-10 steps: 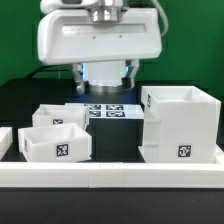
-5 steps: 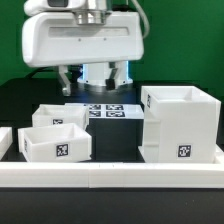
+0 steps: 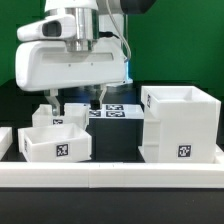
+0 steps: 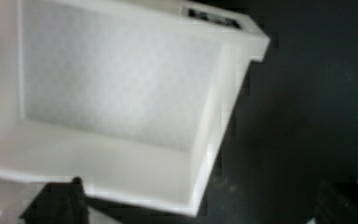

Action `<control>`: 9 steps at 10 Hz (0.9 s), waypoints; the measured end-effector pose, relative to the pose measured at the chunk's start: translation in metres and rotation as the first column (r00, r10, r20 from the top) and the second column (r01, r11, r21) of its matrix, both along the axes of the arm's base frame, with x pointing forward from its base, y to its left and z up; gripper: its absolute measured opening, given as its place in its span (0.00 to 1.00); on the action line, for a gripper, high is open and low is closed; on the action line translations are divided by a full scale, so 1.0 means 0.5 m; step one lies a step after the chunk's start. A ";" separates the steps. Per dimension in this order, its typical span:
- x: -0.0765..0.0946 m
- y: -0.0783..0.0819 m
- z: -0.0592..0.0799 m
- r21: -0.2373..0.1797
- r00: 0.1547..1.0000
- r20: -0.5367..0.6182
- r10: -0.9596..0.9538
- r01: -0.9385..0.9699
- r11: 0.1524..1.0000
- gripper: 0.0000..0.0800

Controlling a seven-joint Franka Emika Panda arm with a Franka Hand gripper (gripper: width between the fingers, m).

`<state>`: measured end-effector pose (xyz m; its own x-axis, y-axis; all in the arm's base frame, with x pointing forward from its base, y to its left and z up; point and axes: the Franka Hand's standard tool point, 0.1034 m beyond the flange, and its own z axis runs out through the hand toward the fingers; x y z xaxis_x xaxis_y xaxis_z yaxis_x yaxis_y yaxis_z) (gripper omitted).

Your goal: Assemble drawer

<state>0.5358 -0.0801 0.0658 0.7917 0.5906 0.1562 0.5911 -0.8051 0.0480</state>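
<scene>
Pincer (image 3: 75, 104) spread wide with nothing between its fingers, hanging under the arm's bulky white wrist body (image 3: 75, 62) in the upper left of the exterior view, directly over the rear tray (image 3: 58, 116) and, as far as can be told, not touching it. By this evidence the drawer is unassembled and the work is at an early stage. The housing (image 3: 180, 125), a tall white box with a black-and-white tag low on its near face, stands upright alone at the exterior view's right, its opening apparently turned upward. Both trays lie outside it at the exterior view's left, well apart from the housing across a strip of bare black table (image 3: 115, 142). The front tray (image 3: 56, 146) sits just before the rear tray, open side up, showing a tag on its near wall. Left to do, in all likelihood: seize the first tray, seat it in the housing, then repeat for the second. In the wrist view the rear tray (image 4: 131, 95) fills most of the frame as a blurred, shallow white well with a tag on one wall. The marker board (image 3: 108, 111) lies flat behind the trays at centre. A long border rail (image 3: 110, 178) crosses the lower frame.
</scene>
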 end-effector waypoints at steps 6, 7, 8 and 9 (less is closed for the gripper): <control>-0.002 -0.004 -0.023 0.000 1.000 -0.005 -0.019 0.019 1.000 0.81; -0.008 0.001 -0.042 0.002 1.000 -0.016 -0.017 0.017 1.000 0.81; -0.010 0.001 -0.060 -0.005 1.000 -0.012 -0.018 0.018 1.000 0.81; -0.015 -0.001 -0.076 -0.009 1.000 -0.013 -0.019 0.019 1.000 0.81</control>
